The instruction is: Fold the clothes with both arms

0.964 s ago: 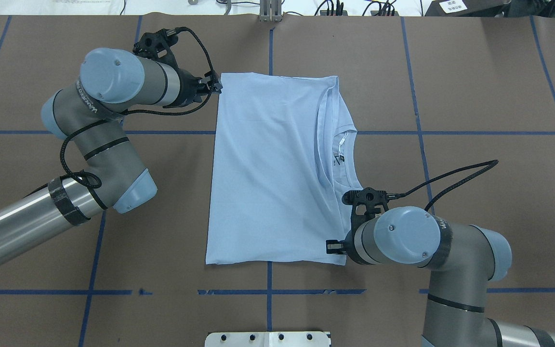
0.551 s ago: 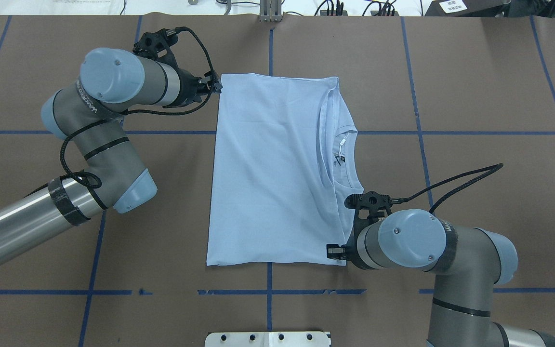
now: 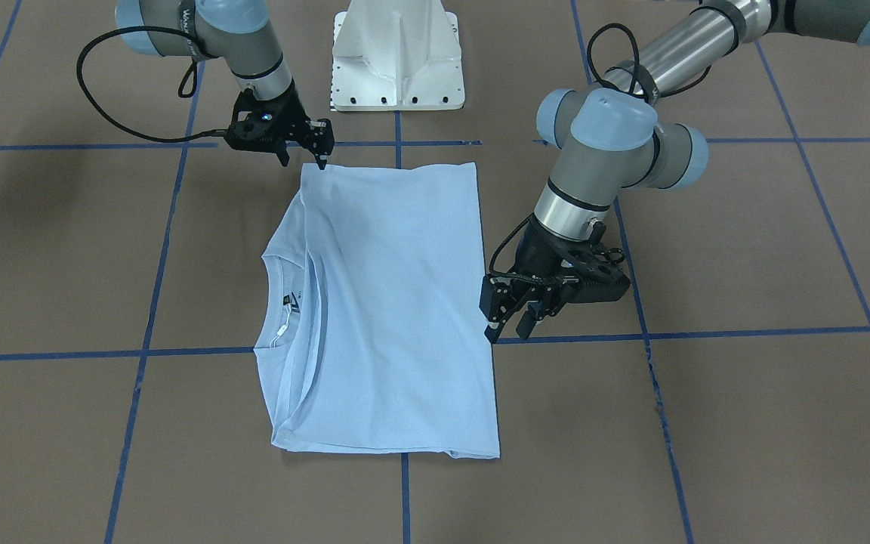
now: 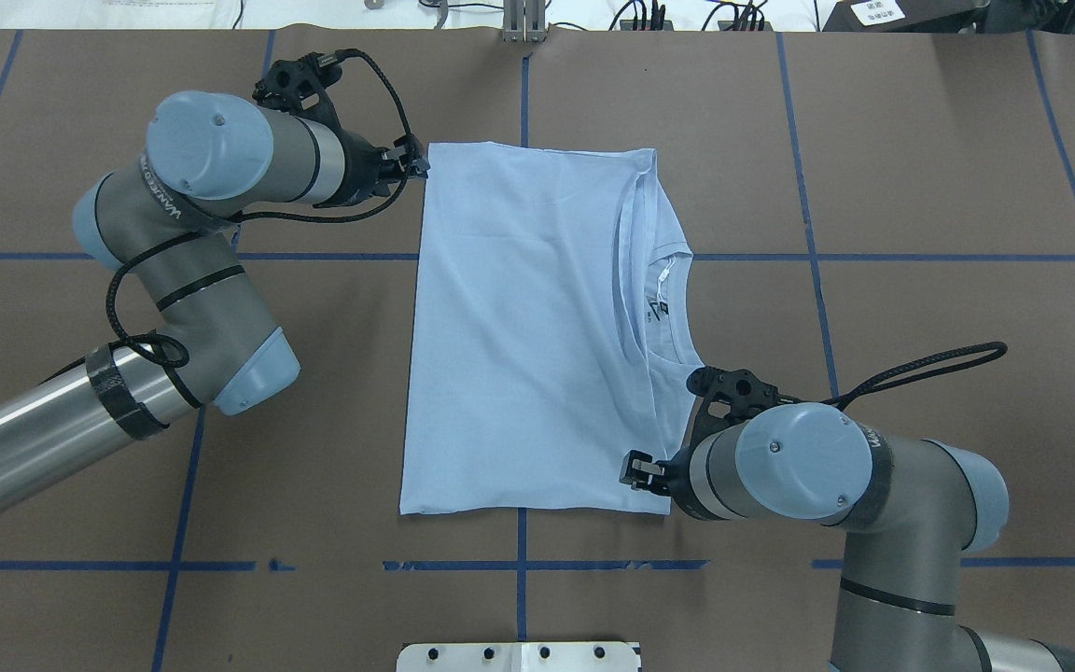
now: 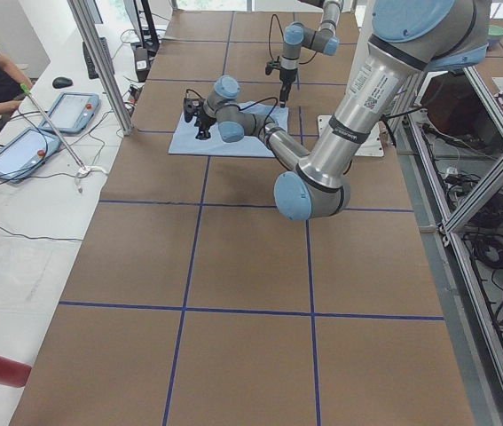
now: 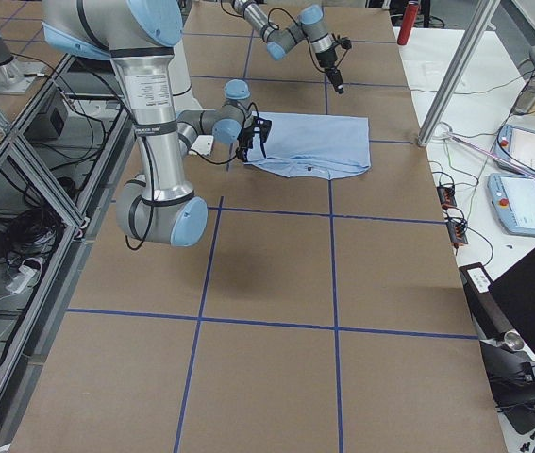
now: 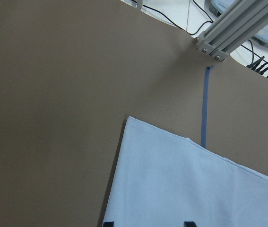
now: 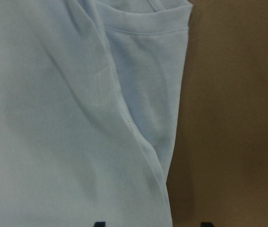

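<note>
I find the left gripper (image 3: pixel 508 330) with jaws spread wide, holding nothing. The folded T-shirt (image 4: pixel 519 327) lies flat on the table (image 4: pixel 920 168), one corner just ahead of those jaws. The right gripper (image 3: pixel 303 161) is also spread and empty, with the shirt's edge running below and between its jaws.

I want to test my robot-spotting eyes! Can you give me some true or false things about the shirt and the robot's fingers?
1. The T-shirt is light blue. True.
2. It hangs in the air. False: it lies folded flat on the table.
3. The left fingers and the right fingers are open. True.
4. Both sets of fingers are at the same corner of the shirt. False: they are at opposite corners.
5. The neck label is hidden. False: it is in plain view.
</note>
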Available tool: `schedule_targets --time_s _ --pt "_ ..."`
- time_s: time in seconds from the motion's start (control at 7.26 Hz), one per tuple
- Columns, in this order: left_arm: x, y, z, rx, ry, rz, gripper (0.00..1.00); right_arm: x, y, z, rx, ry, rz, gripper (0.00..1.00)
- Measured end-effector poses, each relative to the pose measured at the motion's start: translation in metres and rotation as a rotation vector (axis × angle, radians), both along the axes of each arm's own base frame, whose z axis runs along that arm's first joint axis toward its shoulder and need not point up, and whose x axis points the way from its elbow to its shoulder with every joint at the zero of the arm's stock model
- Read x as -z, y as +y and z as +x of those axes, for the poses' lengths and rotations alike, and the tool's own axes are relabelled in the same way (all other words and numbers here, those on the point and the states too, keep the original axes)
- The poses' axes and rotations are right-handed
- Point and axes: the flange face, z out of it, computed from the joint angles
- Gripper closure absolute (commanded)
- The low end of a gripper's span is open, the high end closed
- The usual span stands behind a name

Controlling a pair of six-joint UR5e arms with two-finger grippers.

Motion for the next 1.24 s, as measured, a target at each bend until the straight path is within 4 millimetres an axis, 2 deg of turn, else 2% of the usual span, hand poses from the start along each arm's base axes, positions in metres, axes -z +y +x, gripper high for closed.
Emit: schedule_targets --time_s 0.28,0.41,0.96,1.24 --pt "0.010 0.021 -0.028 -0.018 0.041 0.029 0.43 0.005 -0.005 -0.010 -0.162 -0.023 -0.163 0.11" --pt "0.014 0.026 -0.037 -0.031 0.058 0.033 0.43 0.006 -0.009 -0.020 -0.208 -0.023 -0.203 0.10" --pt "0.016 0.031 -0.042 -0.040 0.070 0.033 0.43 -0.004 -0.011 -0.037 -0.242 0.006 -0.240 0.11" --pt "0.017 0.031 -0.042 -0.040 0.070 0.033 0.43 -0.006 -0.009 -0.038 -0.238 0.013 -0.242 0.22"
